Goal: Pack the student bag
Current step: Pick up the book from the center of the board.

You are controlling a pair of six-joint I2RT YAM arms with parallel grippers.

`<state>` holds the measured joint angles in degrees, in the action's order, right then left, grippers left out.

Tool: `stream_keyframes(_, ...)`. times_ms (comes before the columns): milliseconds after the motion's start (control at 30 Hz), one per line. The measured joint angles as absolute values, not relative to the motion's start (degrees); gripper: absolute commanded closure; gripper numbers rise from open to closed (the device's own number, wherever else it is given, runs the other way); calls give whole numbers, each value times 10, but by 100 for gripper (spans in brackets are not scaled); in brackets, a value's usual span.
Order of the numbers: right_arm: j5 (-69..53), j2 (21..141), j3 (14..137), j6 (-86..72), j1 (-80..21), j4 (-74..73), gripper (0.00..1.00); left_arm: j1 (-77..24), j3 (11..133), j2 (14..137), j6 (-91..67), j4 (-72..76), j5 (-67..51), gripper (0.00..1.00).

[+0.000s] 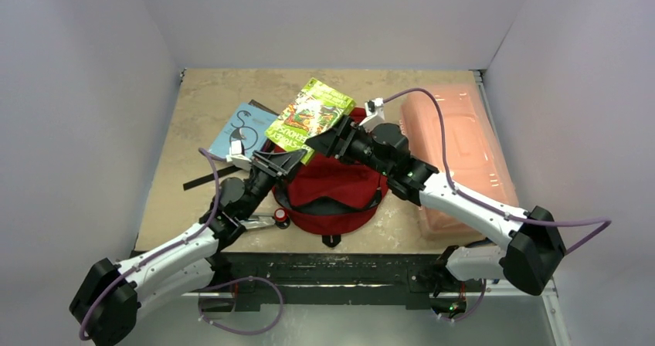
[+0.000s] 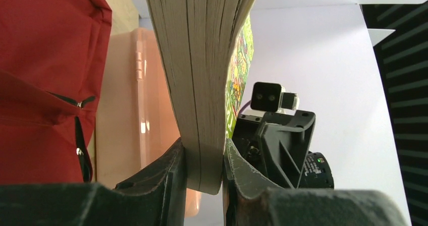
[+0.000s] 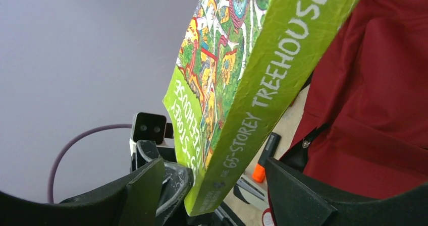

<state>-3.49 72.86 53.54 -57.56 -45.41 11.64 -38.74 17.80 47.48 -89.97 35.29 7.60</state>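
Note:
The dark red student bag (image 1: 332,195) lies in the middle of the table, its top opening facing up. It also shows in the left wrist view (image 2: 45,85) and in the right wrist view (image 3: 383,110). A green paperback, "The 65-Storey Treehouse" (image 1: 309,114), is held tilted above the bag's far left rim. My left gripper (image 1: 287,161) is shut on the book's page edge (image 2: 202,85). My right gripper (image 1: 320,141) is open, its jaws standing wide on either side of the book's spine corner (image 3: 252,110), with a gap on the spine side.
A pale pink plastic box (image 1: 456,153) lies to the right of the bag. A blue book (image 1: 243,130) lies behind and to the left. An orange-tipped marker (image 3: 265,158) and small items (image 1: 270,221) lie by the bag's near left side. A black strip (image 1: 205,180) lies to the left.

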Motion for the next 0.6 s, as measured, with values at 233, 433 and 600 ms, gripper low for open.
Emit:
stream_keyframes(233, -40, 726, 524, -594, -451, 145, 24, -415, 177, 515, -892, 406, 61, 51)
stream_keyframes(433, -28, 705, 525, -529, -434, 82, 100, -420, 222, 461, -827, 268, -2, 8)
stream_keyframes(600, -30, 655, 527, -450, -408, 36, 100, -420, 283, 379, -707, 61, -2, 9)
